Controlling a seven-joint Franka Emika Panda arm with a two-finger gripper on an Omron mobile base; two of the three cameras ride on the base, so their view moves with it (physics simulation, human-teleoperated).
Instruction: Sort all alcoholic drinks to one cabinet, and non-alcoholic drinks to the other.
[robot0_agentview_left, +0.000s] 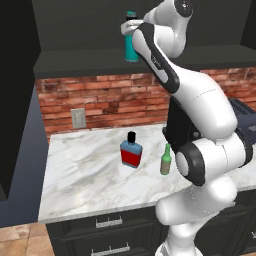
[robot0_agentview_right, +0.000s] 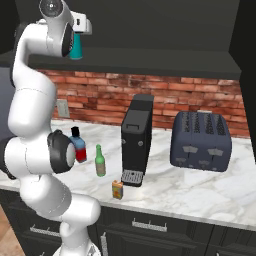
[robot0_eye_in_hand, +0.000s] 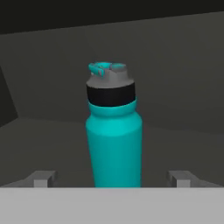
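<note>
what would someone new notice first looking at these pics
The white arm reaching up into the dark upper cabinet, where a tall teal bottle stands upright between the open fingers of the end effector. Below, on the marble counter, a blue flask and a slim green bottle stand side by side, apart. To their right, a small orange carton stands before a black coffee machine.

The arm (robot0_agentview_left: 200, 100) is built of smooth, glossy white rounded segments, thick as swollen tubes, with black bands and collars where the segments meet. Round light grey caps with a black rim cover the joints, one at the top (robot0_agentview_right: 49, 6) and one low on the body (robot0_agentview_right: 61, 151). The fingertips (robot0_eye_in_hand: 43, 178) are small, blocky and grey.
</note>
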